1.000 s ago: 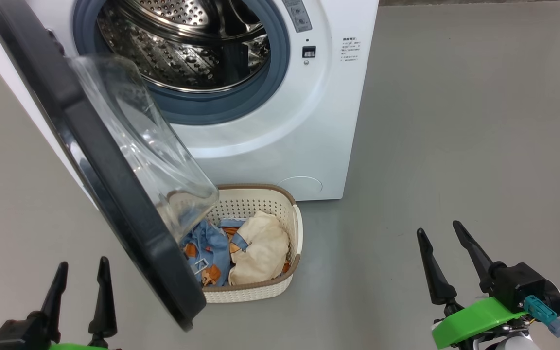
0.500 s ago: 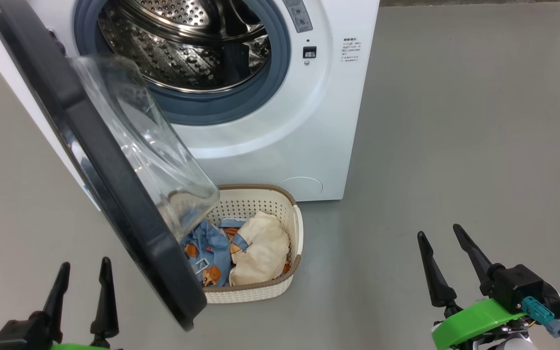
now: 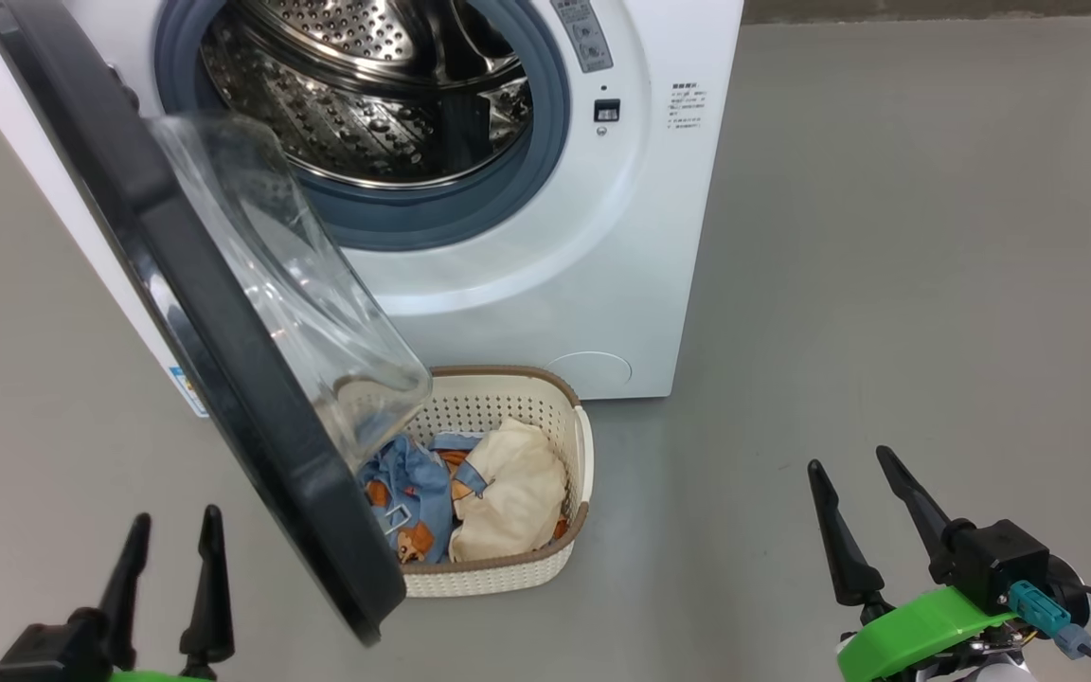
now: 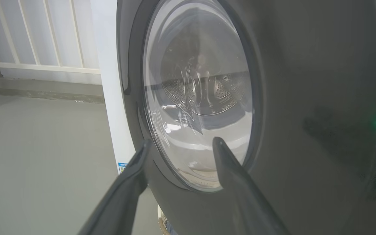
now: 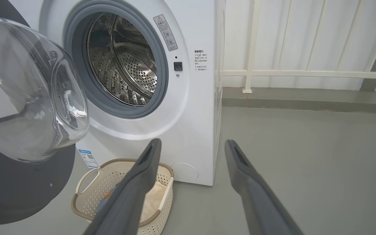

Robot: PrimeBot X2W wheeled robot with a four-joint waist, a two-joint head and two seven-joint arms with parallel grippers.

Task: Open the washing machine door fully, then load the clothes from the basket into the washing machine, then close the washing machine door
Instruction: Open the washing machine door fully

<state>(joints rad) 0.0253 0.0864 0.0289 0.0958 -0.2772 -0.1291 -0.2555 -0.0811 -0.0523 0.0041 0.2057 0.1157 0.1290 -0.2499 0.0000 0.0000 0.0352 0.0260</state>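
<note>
Red warning triangle on grey sticker (image 5: 165,32), washing machine (image 5: 194,130) front, small print (image 5: 200,60) and blue label (image 5: 87,158) illegible

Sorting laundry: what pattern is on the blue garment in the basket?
Orange-brown figures on the blue garment; clearest in head view.

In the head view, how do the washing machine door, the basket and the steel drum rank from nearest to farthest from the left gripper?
1. the washing machine door: its dark rim stands just right of the left gripper.
2. the basket: further right, partly behind the door.
3. the steel drum: at the top of the view, farthest.
</note>
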